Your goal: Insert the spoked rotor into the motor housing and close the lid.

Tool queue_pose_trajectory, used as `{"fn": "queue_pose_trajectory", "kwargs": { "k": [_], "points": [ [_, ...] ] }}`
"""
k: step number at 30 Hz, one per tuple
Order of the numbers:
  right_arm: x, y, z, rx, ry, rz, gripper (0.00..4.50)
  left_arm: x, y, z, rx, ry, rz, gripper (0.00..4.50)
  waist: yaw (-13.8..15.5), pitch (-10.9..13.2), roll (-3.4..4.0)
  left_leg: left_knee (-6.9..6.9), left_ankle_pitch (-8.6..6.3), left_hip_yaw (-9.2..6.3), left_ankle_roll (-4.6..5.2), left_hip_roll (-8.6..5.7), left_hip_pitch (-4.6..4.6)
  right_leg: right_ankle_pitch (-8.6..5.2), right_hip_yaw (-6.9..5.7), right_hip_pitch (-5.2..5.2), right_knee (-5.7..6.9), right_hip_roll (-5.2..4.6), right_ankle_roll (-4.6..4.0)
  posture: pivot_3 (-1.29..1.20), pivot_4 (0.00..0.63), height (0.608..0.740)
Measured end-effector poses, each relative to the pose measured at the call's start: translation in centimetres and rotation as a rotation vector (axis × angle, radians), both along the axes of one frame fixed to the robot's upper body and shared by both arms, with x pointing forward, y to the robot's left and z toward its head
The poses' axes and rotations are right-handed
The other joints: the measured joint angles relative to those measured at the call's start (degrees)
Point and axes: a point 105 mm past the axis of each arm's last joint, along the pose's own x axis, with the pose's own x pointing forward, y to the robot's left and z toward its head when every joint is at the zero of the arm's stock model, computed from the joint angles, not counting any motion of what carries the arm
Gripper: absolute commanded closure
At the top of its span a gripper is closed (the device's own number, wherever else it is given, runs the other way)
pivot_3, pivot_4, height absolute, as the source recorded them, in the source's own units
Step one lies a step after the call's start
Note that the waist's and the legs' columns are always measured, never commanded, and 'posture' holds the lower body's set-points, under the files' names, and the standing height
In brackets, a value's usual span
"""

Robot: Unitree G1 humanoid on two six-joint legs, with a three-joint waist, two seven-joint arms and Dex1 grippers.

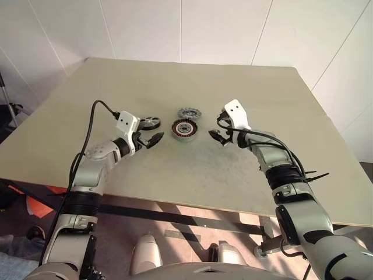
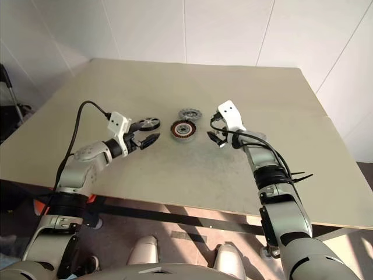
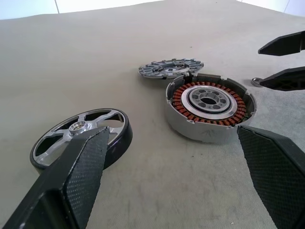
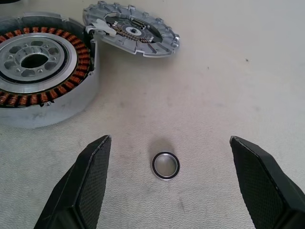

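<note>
The left gripper has its two black fingers spread wide and holds nothing; one finger sits just in front of the spoked rotor, which lies flat on the table, though whether that fingertip brushes the rotor's rim is hard to judge. The right gripper is likewise wide apart and empty, hovering over a small metal ring that lies on the table between its fingers, touching neither. Between the two grippers sits the motor housing, open side up, copper windings showing around its pale centre. The lid lies just behind the housing, its edge close against the housing's rim. The rotor is to the housing's left, apart from it.
</note>
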Motion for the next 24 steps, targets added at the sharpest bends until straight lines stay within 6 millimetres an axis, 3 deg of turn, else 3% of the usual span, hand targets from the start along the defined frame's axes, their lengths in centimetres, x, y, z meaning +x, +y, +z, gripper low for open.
{"fn": "queue_pose_trajectory", "kwargs": {
  "k": [24],
  "points": [
    [-0.1,-0.44,-0.94,0.0,0.032,-0.021,0.01,-0.01,-0.04,-0.06,-0.002,0.001,0.0,0.0,0.0,0.0,0.0,0.0,0.0,0.0,0.0,0.0,0.0,0.0,0.0,0.0,0.0,0.0,0.0,0.0,0.0,0.74]
  ]
}}
